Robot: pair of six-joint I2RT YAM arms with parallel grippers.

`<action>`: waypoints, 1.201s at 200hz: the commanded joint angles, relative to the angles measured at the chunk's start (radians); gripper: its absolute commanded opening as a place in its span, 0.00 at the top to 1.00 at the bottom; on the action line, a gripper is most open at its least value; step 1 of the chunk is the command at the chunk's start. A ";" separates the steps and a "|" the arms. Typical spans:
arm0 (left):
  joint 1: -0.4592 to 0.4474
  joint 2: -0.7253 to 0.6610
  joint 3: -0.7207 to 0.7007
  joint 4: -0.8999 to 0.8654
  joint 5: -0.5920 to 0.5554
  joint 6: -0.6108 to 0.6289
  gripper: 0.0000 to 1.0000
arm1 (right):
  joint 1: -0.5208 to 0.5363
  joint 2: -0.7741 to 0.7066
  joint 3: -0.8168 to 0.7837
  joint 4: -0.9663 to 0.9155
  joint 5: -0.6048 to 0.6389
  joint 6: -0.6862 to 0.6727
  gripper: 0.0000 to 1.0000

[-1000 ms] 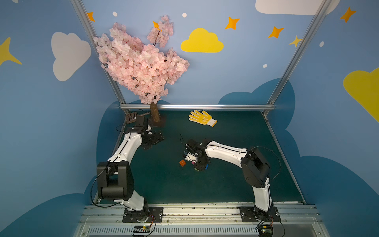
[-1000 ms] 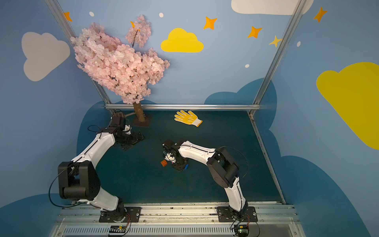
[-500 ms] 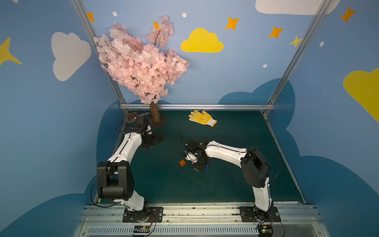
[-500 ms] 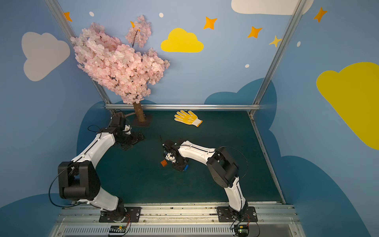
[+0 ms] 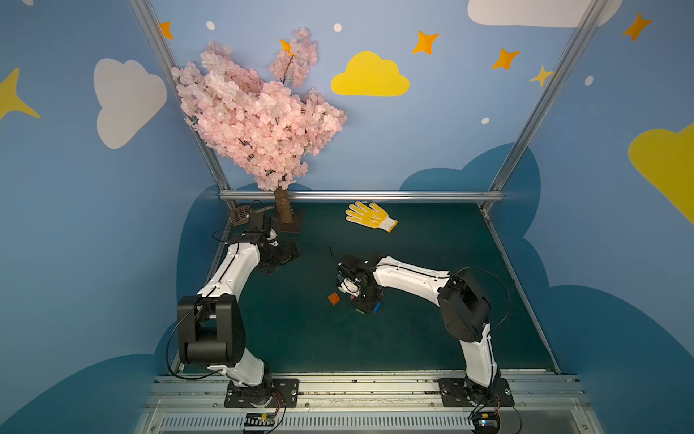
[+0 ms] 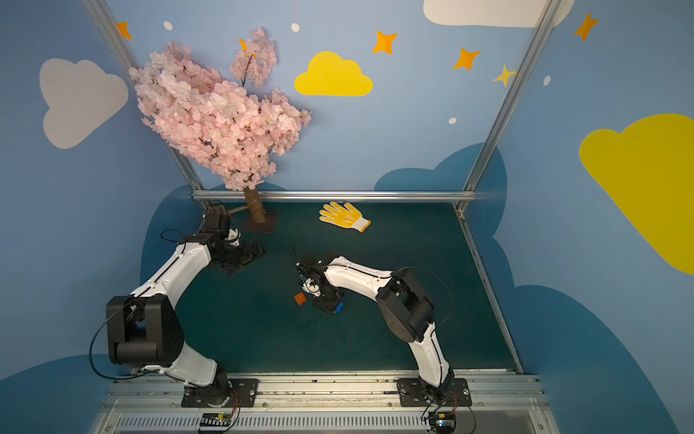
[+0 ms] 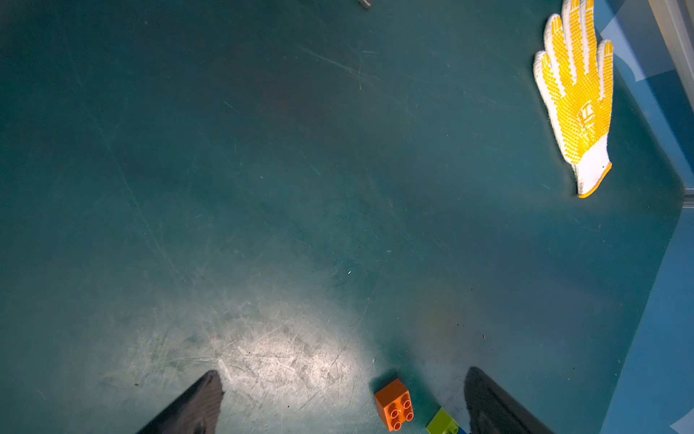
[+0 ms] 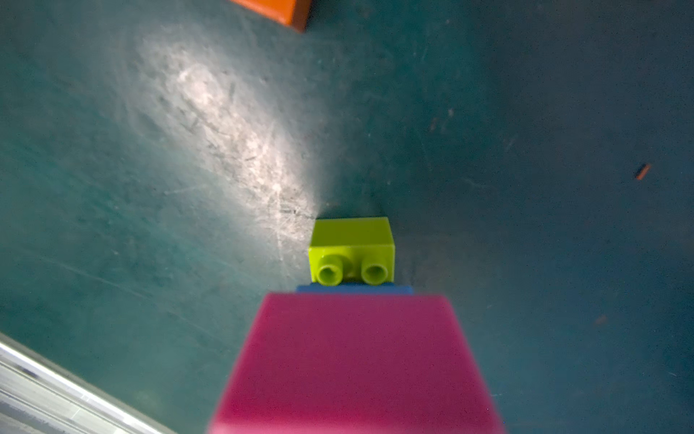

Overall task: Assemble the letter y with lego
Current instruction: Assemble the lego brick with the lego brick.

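While the pink brick (image 8: 353,360) of the unfinished letter y (image 5: 377,306) appears clamped in the right gripper (image 5: 360,300), lime green brick (image 8: 351,248) foremost, the orange brick (image 5: 334,298) is seen loose just beside it, well apart from the spread, empty left gripper (image 7: 343,374).

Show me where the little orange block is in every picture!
Top view: orange brick on the green mat, beside the right hand.
Top view: again beside that hand.
Left wrist: near the picture's edge, next to the lime green brick.
Right wrist: only a corner at the edge, beyond the lime green brick.
Shared landmark: lime green brick in wrist views, yellow glove in top views.
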 commanded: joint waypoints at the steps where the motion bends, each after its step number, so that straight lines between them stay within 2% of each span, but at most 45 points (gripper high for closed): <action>1: 0.006 0.013 -0.007 -0.009 0.011 0.002 0.00 | 0.004 0.043 0.018 -0.051 -0.025 0.036 1.00; 34: 0.006 0.011 -0.007 -0.009 0.012 0.002 0.00 | 0.005 0.023 -0.019 -0.030 0.029 0.018 1.00; 89: 0.006 0.011 -0.007 -0.009 0.008 0.001 0.00 | -0.005 -0.022 -0.104 0.067 0.108 -0.170 1.00; 120: 0.006 0.011 -0.007 -0.009 0.009 0.002 0.00 | -0.015 -0.026 -0.093 0.083 0.097 -0.227 1.00; 143: 0.007 0.011 -0.007 -0.010 0.005 0.001 0.00 | -0.021 -0.023 -0.075 0.086 0.080 -0.205 1.00; 173: 0.007 0.011 -0.008 -0.010 0.004 0.002 0.00 | -0.035 0.003 -0.053 0.067 0.019 -0.109 1.00; 240: 0.007 0.011 -0.007 -0.010 0.008 0.000 0.00 | -0.026 0.038 -0.094 0.110 0.030 -0.099 1.00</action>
